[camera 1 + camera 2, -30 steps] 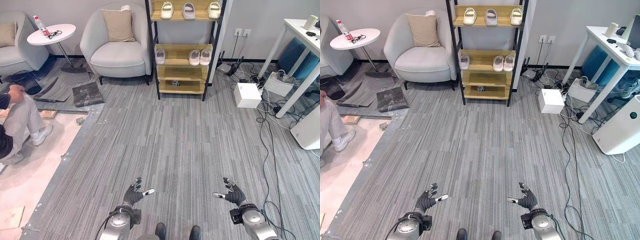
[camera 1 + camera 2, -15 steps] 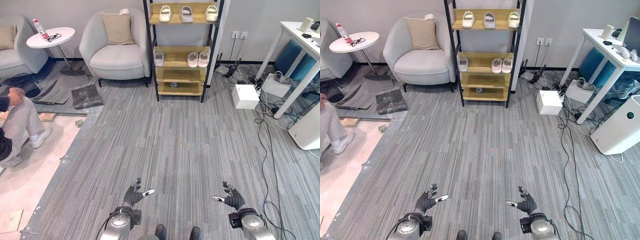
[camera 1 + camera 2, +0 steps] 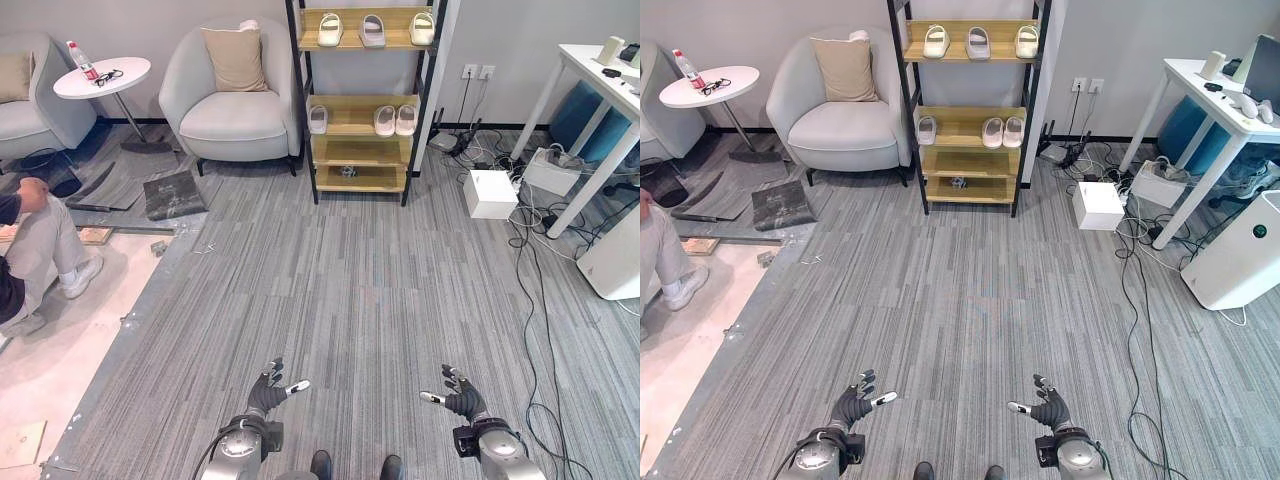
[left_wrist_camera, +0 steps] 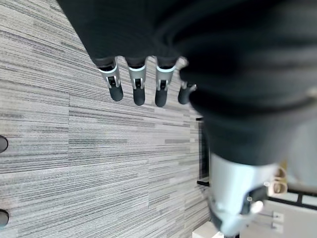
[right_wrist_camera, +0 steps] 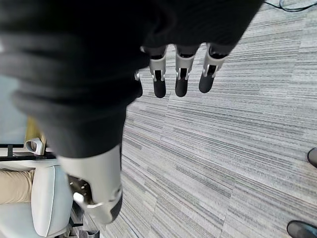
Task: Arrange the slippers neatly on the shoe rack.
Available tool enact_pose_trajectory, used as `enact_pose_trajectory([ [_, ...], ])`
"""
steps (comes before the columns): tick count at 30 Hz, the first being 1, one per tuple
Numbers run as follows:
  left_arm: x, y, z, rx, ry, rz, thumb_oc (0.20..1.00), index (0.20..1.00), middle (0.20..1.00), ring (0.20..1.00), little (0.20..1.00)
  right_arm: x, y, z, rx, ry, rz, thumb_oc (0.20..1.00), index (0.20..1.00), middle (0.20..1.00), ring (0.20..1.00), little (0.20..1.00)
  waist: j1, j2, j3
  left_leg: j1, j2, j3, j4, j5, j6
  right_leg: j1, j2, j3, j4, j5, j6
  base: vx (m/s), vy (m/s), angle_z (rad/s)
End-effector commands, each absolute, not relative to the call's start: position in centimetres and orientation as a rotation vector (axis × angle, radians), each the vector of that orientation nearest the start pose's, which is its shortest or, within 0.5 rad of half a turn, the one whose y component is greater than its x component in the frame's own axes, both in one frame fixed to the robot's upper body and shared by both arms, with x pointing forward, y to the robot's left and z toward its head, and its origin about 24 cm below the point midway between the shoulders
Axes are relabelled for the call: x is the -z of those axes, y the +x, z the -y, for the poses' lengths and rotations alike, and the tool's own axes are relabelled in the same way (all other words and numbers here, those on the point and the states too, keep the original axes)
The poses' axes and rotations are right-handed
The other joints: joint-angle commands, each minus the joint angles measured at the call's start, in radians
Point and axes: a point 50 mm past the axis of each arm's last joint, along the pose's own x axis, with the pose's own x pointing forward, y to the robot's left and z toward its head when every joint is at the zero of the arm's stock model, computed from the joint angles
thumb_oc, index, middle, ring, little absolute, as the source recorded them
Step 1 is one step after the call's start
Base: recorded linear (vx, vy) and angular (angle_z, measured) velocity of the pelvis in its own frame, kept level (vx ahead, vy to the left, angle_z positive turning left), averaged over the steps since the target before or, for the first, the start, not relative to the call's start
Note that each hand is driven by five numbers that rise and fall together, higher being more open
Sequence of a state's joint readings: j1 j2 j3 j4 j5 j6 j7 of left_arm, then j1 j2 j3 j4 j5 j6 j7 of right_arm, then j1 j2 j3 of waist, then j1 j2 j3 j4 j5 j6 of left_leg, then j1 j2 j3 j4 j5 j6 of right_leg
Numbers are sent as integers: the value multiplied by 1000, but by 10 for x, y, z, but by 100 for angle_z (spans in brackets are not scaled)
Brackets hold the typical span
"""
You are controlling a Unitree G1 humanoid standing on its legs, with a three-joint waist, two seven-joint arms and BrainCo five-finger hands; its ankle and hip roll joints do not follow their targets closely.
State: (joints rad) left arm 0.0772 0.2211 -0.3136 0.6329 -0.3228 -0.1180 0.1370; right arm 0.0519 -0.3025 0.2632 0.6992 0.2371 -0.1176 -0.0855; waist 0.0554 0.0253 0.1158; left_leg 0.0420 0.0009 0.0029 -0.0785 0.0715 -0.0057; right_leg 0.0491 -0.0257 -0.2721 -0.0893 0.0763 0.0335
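The wooden shoe rack stands against the far wall. Three pale slippers lie in a row on its top shelf. On the middle shelf a single slipper sits at the left and a pair at the right. A small dark object rests on a lower shelf. My left hand and right hand hang low over the grey carpet, far from the rack. Both are open with straight fingers and hold nothing.
A grey armchair with a cushion stands left of the rack, a round side table further left. A person sits on the floor at far left. A white box, loose cables, a white desk and a white appliance line the right.
The whole view has shifted slightly, so the camera moved. Both hands stay open and low; the right hand sits a little lower in view.
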Motion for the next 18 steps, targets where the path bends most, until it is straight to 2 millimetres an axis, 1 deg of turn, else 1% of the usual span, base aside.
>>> enact_pose_trajectory([
  [1, 98, 187, -165, -14, 2, -595, 1000, 1000, 1000, 1000, 1000, 90, 191, 198, -3, -106, -565, 1000, 1000, 1000, 1000, 1000, 0, -42, -19, -3, -1, -35, -6, -47, -41, 43, -66, -9, 2, -97, 85, 0, 0, 0],
  [12, 95, 189, -165, -8, -4, -579, 1000, 1000, 1000, 1000, 1000, 89, 193, 199, 4, -119, -558, 1000, 1000, 1000, 1000, 1000, 2, -44, -18, 2, 1, -40, -5, -49, -42, 50, -64, -11, 2, -100, 84, 0, 0, 0],
  [18, 90, 191, -168, 17, 25, -554, 1000, 1000, 1000, 1000, 1000, 87, 194, 199, -14, -144, -557, 1000, 1000, 1000, 1000, 1000, -1, -46, 1, -8, -1, -42, -6, -46, -42, 39, -64, -13, 2, -96, 83, 0, 0, 0],
])
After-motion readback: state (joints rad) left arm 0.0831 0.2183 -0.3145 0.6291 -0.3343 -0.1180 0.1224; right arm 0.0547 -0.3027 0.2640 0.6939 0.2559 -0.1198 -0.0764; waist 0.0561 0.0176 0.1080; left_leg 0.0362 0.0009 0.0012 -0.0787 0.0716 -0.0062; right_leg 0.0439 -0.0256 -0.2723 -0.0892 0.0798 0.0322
